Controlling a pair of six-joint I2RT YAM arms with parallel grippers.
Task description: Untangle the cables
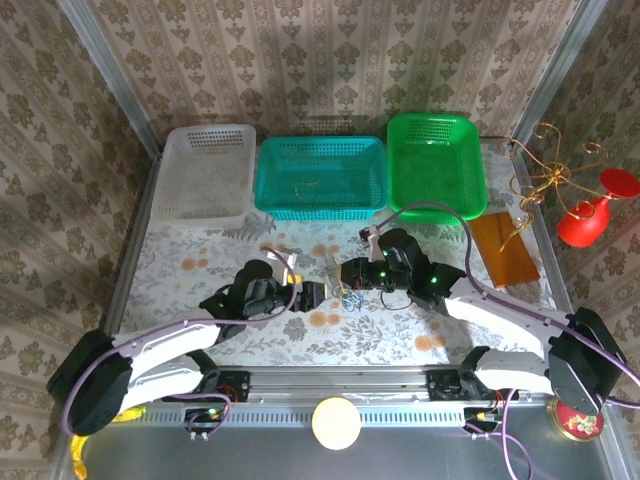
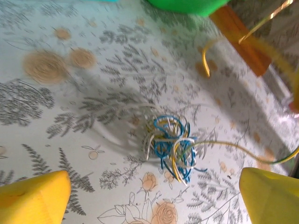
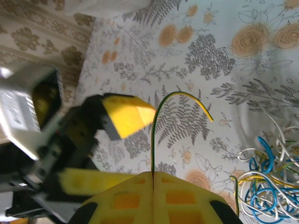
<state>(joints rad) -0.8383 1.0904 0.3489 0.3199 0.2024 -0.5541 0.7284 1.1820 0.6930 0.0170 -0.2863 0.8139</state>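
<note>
Cables (image 1: 350, 297) lie clumped on the desk (image 1: 200, 262) in your top view, between left tool (image 1: 318, 293) and right tool (image 1: 347, 272). Your left wrist view puts them just ahead of the left tool's wide-spread, empty fingers (image 2: 32, 200). Your right wrist view shows the right tool clamped tight on one yellow-green strand (image 3: 153, 135).

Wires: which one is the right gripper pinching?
The yellow-green wire. It sticks up out of the shut right gripper and curls over, while the blue and white ones lie bunched in the clump.
</note>
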